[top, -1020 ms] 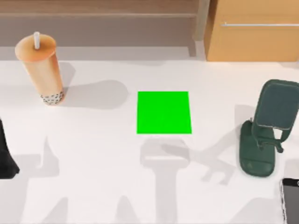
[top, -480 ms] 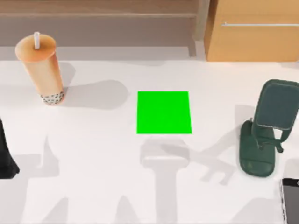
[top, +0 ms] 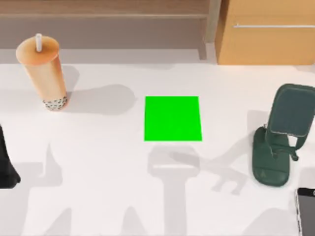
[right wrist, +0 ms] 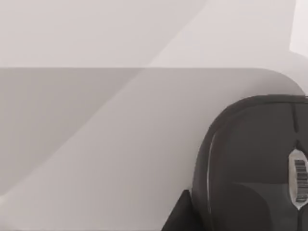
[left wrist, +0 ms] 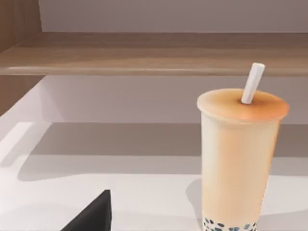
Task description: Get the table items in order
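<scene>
Three items await sorting: with neither gripper's fingers readable, the left arm should approach the cup [top: 43, 73] at ten o'clock squarely, gripping low.

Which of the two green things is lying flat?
The bright green square mat at the table's middle; the dark green phone stand at the right stands upright.

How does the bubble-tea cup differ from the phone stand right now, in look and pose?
The bubble-tea cup is tan, a tall cylinder with a white straw and dark pearls at its bottom; the phone stand is dark green, an oval base carrying a tilted plate. The cup stands at the table's far left, the stand near its right edge. Both rest upright on the white table, off the green mat.
</scene>
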You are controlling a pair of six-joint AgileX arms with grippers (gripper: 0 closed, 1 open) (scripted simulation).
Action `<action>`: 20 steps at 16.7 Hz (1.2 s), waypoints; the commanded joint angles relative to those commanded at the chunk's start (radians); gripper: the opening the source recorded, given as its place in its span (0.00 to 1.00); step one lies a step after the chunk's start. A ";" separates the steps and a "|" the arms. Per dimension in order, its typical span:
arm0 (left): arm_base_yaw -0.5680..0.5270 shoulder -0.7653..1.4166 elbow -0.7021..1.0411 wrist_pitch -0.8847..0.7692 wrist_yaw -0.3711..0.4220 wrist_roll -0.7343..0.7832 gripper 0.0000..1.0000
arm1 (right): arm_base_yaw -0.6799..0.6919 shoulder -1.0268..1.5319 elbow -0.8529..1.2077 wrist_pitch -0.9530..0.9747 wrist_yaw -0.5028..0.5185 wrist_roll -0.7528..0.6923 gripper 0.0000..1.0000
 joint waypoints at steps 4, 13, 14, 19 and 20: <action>0.000 0.000 0.000 0.000 0.000 0.000 1.00 | -0.001 -0.009 0.006 -0.008 0.002 -0.001 0.00; 0.000 0.000 0.000 0.000 0.000 0.000 1.00 | -0.005 -0.137 0.229 -0.374 0.002 -0.006 0.00; 0.000 0.000 0.000 0.000 0.000 0.000 1.00 | -0.005 -0.152 0.250 -0.407 0.002 -0.007 0.00; 0.000 0.000 0.000 0.000 0.000 0.000 1.00 | -0.004 -0.176 0.273 -0.443 0.002 -0.008 0.00; 0.000 0.000 0.000 0.000 0.000 0.000 1.00 | -0.003 -0.172 0.270 -0.441 0.002 -0.006 0.00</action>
